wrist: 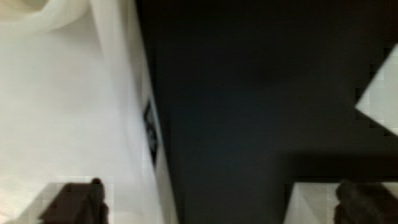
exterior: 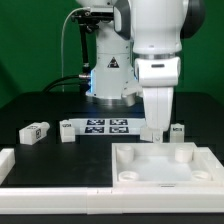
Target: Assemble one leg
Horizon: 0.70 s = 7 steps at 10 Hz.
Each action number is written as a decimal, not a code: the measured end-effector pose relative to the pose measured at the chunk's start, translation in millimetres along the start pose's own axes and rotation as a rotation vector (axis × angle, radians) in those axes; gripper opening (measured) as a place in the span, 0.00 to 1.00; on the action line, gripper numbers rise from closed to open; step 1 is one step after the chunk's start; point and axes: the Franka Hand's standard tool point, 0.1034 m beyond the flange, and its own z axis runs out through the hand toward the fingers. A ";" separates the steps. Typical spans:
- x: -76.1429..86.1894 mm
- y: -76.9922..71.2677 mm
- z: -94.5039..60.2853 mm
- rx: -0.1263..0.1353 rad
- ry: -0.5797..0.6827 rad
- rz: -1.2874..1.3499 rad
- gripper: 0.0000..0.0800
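Nearest leg: you see the nearest leg (exterior: 177,130) upright on the table (exterior: 40,105), just beside the gripper (exterior: 157,130) on the exterior view's right, its tag facing the camera. It is apart from the fingers and not held.
Gripper: you have it low over the table, fingers pointing straight down. In the wrist view the gripper (wrist: 217,205) is spread wide, and mostly dark table shows between the two dark fingertips (wrist: 71,203), with some white at either side. It has hold of nothing.
Second leg: the second leg (exterior: 68,130) stands well away from the gripper on the exterior view's left, at the far end of the marker board (exterior: 105,125).
Third leg: the third leg (exterior: 35,131) lies farther out on that same side, turned at an angle.
Marker board: it lies flat just beside the gripper on the exterior view's left, between the gripper and the second leg.
Panel: the large white panel (exterior: 130,152) lies in front of the gripper, toward the camera, rim up.
White surface: the wrist view shows a broad white surface (wrist: 71,100) next to one fingertip; you cannot tell which part it is.
Arm: the arm (exterior: 150,40) rises straight above the gripper.
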 end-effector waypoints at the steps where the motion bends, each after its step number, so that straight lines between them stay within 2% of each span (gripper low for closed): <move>1: -1.2 -1.9 -1.9 -0.001 -0.002 0.000 0.81; 5: -1.8 -2.7 1.5 0.005 -0.001 0.034 0.81; 7: -1.8 -5.3 2.6 0.012 0.018 0.366 0.81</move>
